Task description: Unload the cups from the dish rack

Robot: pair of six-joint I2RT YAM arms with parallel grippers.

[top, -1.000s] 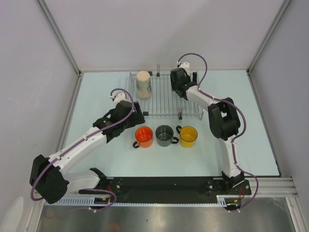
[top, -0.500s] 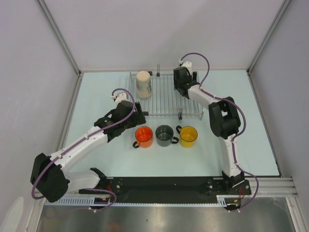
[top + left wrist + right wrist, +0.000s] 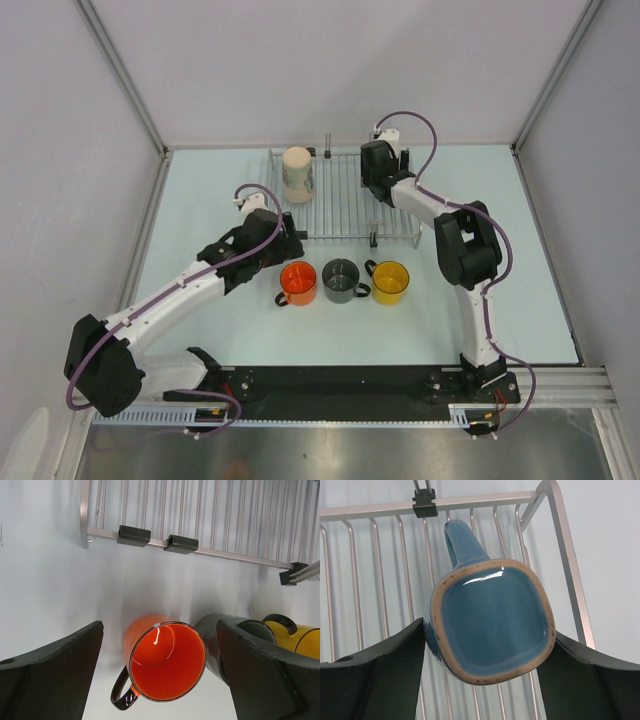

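Observation:
In the right wrist view the light blue cup lies on the dish rack near its corner, handle pointing away. My right gripper is shut on it, a finger pressed on each side. From above, that gripper covers the blue cup at the rack's back right. The cream cup stands on the rack's back left. Orange, dark grey and yellow cups sit in a row on the table before the rack. My left gripper hangs open above the orange cup, touching nothing.
Upright prongs rise at the rack's back edge and front edge. The dark grey cup and yellow cup stand close to my left gripper's right finger. Enclosure walls close in the table on three sides.
My right gripper has shifted slightly toward the rack's right side and closed its fingers onto the light blue cup. The left arm has barely moved.

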